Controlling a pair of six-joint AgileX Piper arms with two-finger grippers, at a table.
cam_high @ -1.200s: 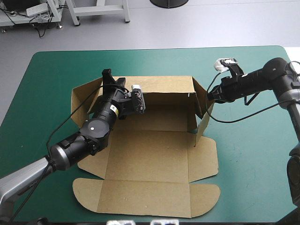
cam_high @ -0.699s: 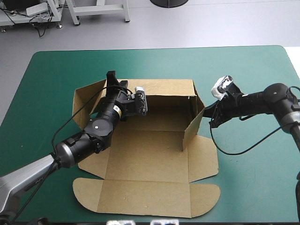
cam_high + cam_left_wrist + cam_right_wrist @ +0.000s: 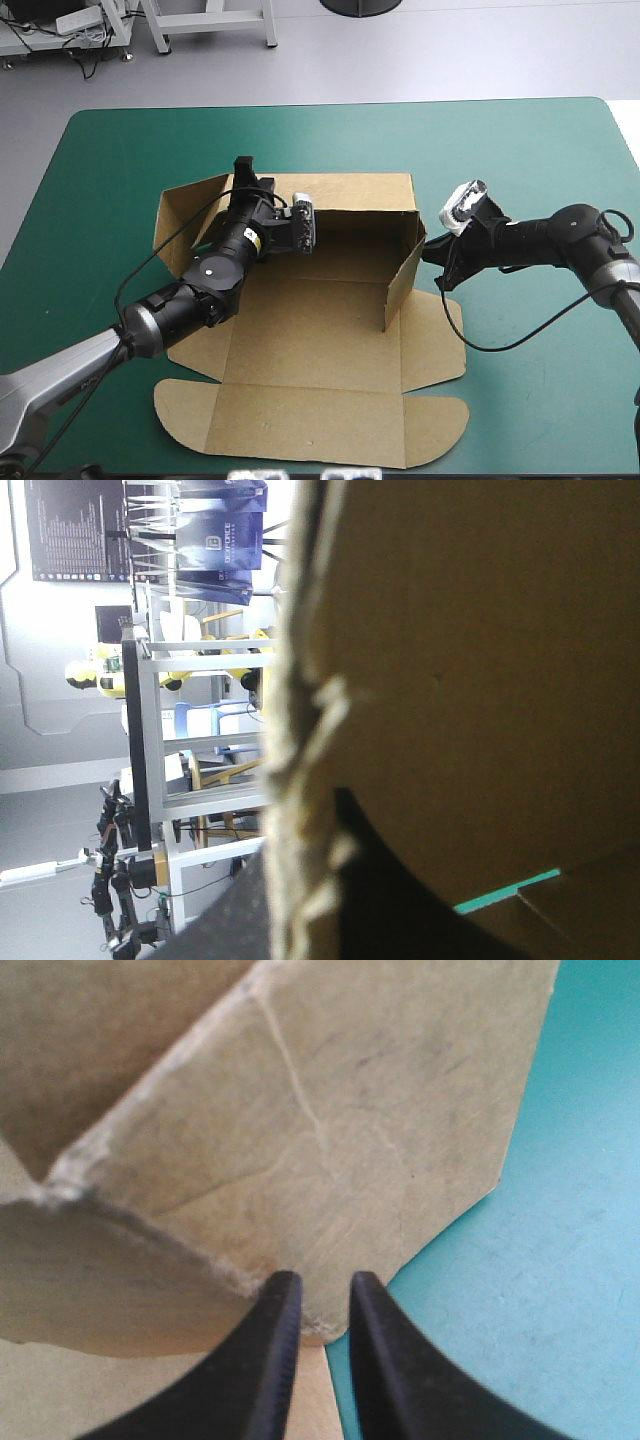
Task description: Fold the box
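Two grippers flank the box (image 3: 320,340): right gripper (image 3: 437,255), opening at the right wall's flap, just outside it; left gripper (image 3: 243,172) at the far-left corner, grasp indiscernible.

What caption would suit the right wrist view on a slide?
Right gripper opens at a raised flap of the brown box.

jaws opening at box (image 3: 350,1140) (flap corner)
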